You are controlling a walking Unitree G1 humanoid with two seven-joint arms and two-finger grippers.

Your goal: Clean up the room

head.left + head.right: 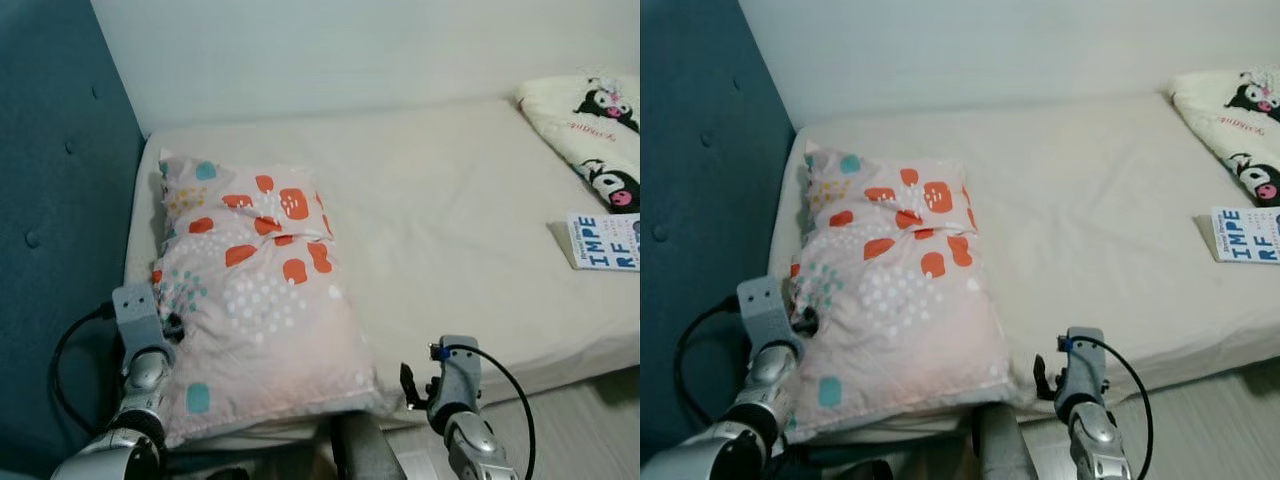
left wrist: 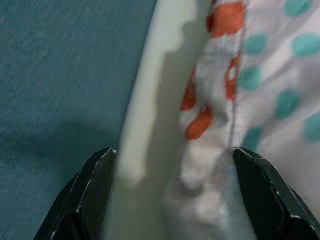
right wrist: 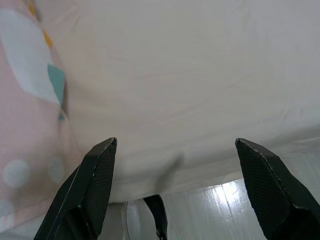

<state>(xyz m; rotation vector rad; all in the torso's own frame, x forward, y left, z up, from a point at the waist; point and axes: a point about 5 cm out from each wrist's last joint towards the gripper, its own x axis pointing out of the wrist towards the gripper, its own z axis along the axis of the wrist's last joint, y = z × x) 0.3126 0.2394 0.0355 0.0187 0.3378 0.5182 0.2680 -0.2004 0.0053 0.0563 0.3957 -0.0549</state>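
A pink pillow [image 1: 250,290] with orange and teal spots lies at the head end of the bed's cream mattress [image 1: 450,220]. My left gripper [image 2: 172,165] is at the pillow's near left edge, open, with the pillow's hem [image 2: 215,165] and the mattress rim between its fingers [image 2: 95,185]. In the left eye view that gripper [image 1: 168,325] sits against the pillow's side. My right gripper [image 1: 408,388] hangs open at the bed's front edge, just right of the pillow's near corner, with nothing between its fingers [image 3: 97,175].
A teal padded headboard [image 1: 50,200] rises on the left. A book with blue letters [image 1: 605,242] lies at the bed's right side, below a white cartoon-print cushion [image 1: 590,120]. A white wall runs behind the bed. Pale floor [image 1: 580,430] lies in front at the right.
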